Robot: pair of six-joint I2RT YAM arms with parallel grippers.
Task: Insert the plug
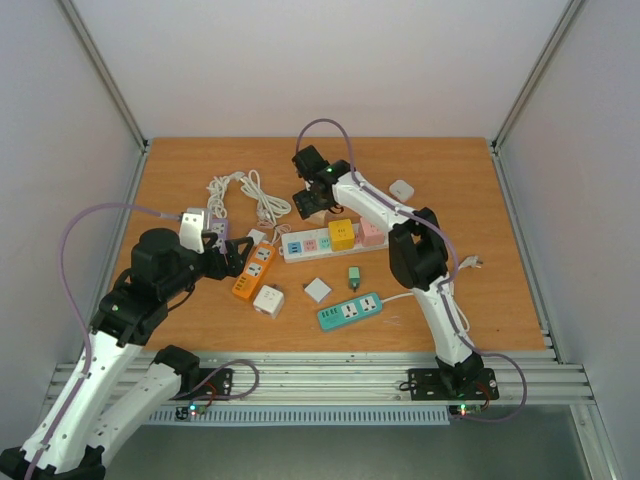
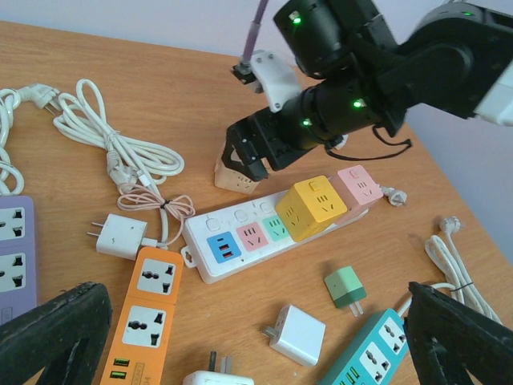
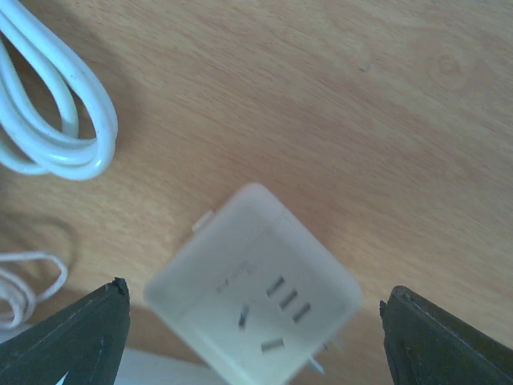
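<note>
Plainly, the right pincer (image 3: 255, 303) stands open astride the cream cube plug (image 3: 240, 257), which sits on the table (image 3: 361, 120) just beside the white power strip (image 2: 210, 234). The left pincer (image 2: 252, 321) gapes wide. Lettering is too blurred to read.

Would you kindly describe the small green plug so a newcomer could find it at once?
Start at the white power strip mid-table, carrying a yellow cube and a pink cube. Between it and the teal strip lies the green plug: the only green piece, while nearby loose adapters are white.
</note>
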